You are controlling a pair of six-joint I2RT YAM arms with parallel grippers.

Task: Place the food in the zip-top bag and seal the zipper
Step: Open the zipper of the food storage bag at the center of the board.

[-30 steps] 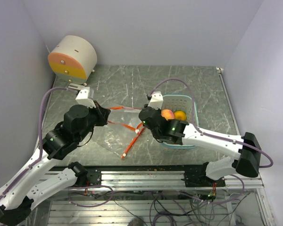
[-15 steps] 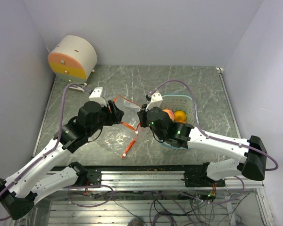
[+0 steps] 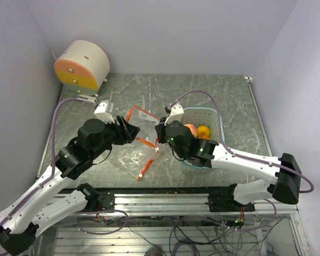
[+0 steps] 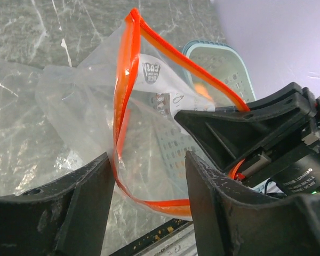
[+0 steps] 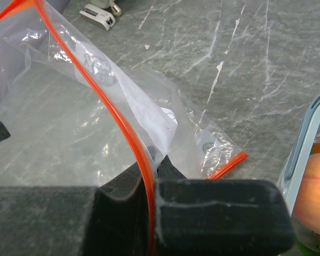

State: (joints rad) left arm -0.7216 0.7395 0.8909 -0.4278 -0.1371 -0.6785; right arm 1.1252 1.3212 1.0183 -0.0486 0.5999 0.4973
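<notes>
A clear zip-top bag point(image 3: 141, 120) with an orange zipper rim point(image 4: 129, 90) hangs above the table between my two grippers, its mouth pulled into an open loop. My right gripper point(image 5: 154, 160) is shut on the rim's right side. My left gripper point(image 4: 146, 160) is open, and the lower part of the rim runs between its fingers point(image 4: 80, 213). The food sits in a pale teal basket point(image 3: 216, 120): a peach-coloured fruit point(image 3: 189, 129) and an orange one point(image 3: 204, 130) show. The peach fruit point(image 5: 314, 192) also shows at the right edge of the right wrist view.
The bag's clear body hangs down toward the table under the held rim. A white drum-shaped device with an orange face point(image 3: 82, 64) stands at the back left. The table's near edge is a metal rail point(image 3: 165, 197).
My left gripper went from shut to open and moved right toward the bag's mouth. The bag's rim spread into a wider open loop. My right gripper closed fully on the rim.
</notes>
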